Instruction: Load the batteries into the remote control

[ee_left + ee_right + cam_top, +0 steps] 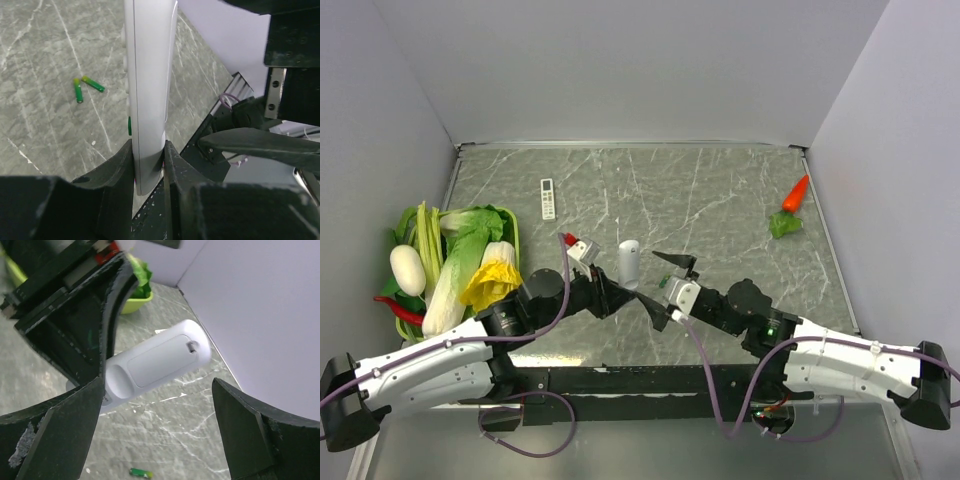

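Left gripper (148, 167) is clamped on one end of the remote control (629, 262); the fingers (119, 170) press both long sides and the rest of the white bar sticks out past them. The back cover (160, 359) is on, latch end farthest from the fingers (seen in the right wrist view).

Right gripper (667, 287) sits just right of the remote control, jaws spread wide, gripping nothing and not touching the bar.

The batteries (86, 87), two green cylinders, lie on the grey marbled table (720, 190). In the left wrist view they are left of the remote control, apart from it, yellowish tips close together in a V. The top view does not show them.

The green bowl (132, 305) is well left of the remote control, by the left wall, and is piled full. It holds a leafy cabbage (470, 240), pale celery stalks (428, 245), a white oval vegetable (407, 270), a yellow leafy piece (492, 282) and a red chili (400, 312) at the near rim.

A slim remote (547, 198) lies flat, back and left of the remote control. A carrot (792, 205) with a green top lies far right of it, near the right wall.
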